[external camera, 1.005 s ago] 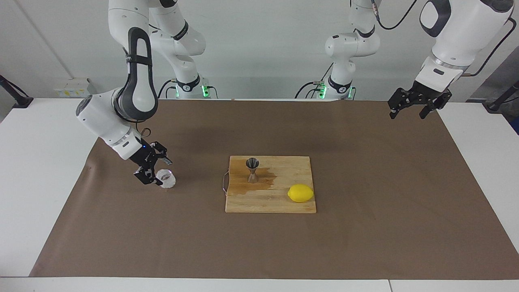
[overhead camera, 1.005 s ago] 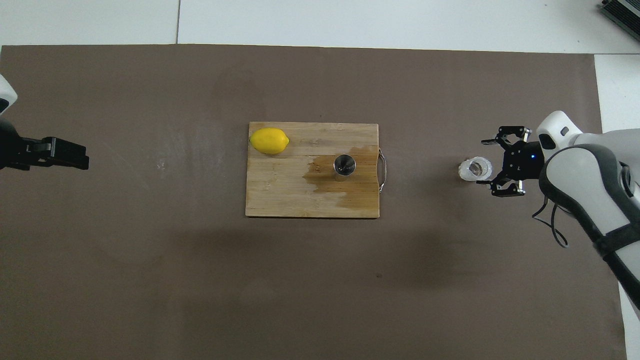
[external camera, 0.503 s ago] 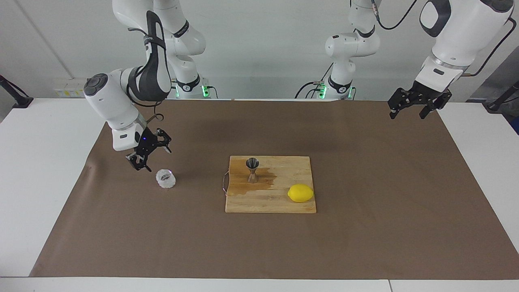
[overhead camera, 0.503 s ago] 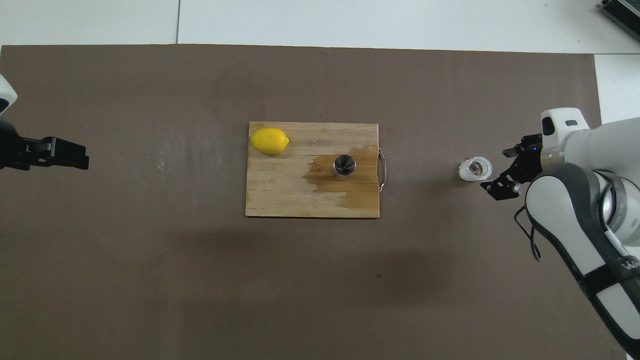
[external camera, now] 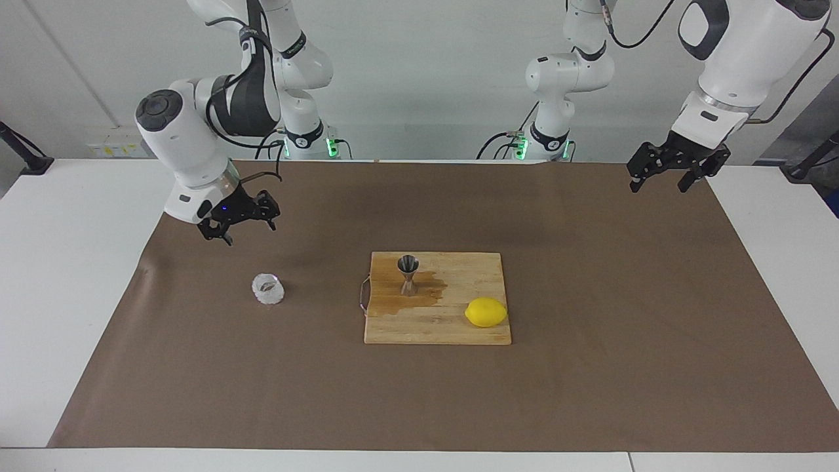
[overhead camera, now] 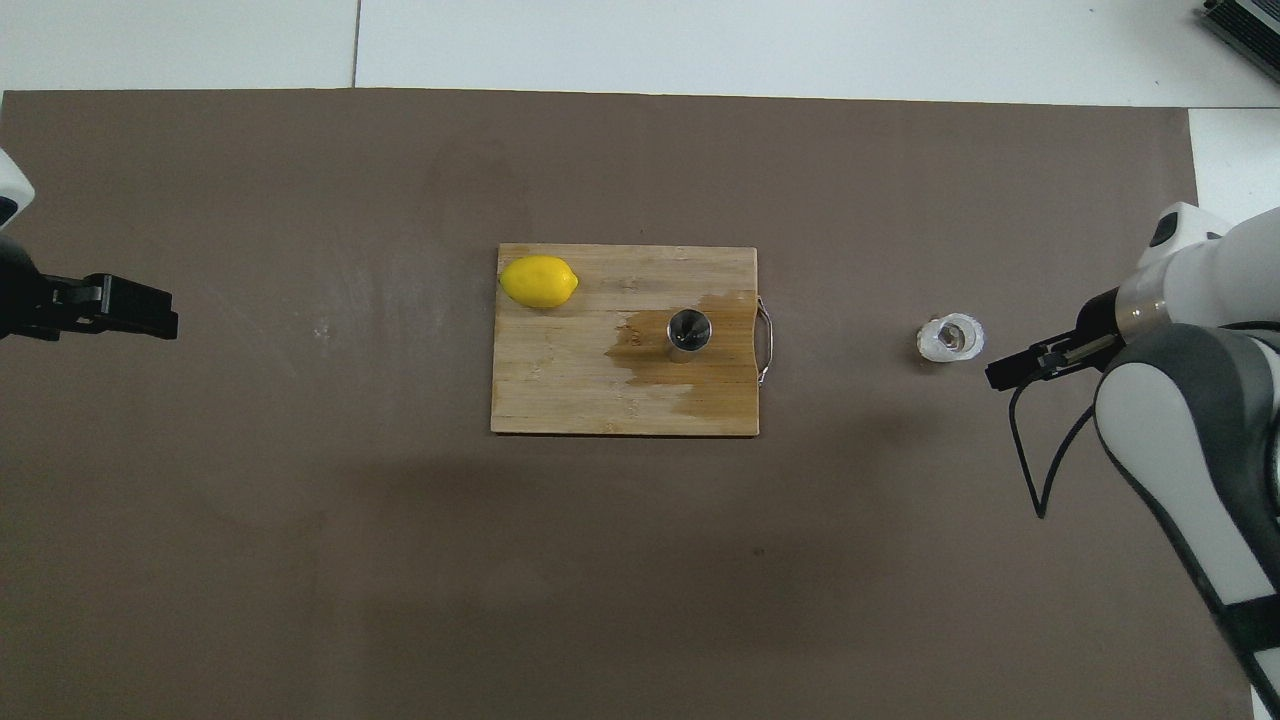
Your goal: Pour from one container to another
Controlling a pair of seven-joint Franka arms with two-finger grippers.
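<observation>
Both grippers, right [external camera: 237,227] and left [external camera: 661,176], hang with fingers wide; no writing readable.

Both arms wore glossy white shells with dark grey panels and black joint rings. The right arm [external camera: 190,144] carried a round dark cap on one joint, and a thin black cable looped beside its wrist. The left arm [external camera: 734,59] trailed a black cable too. Green lights glowed at both bases. The grippers were black linkages.
</observation>
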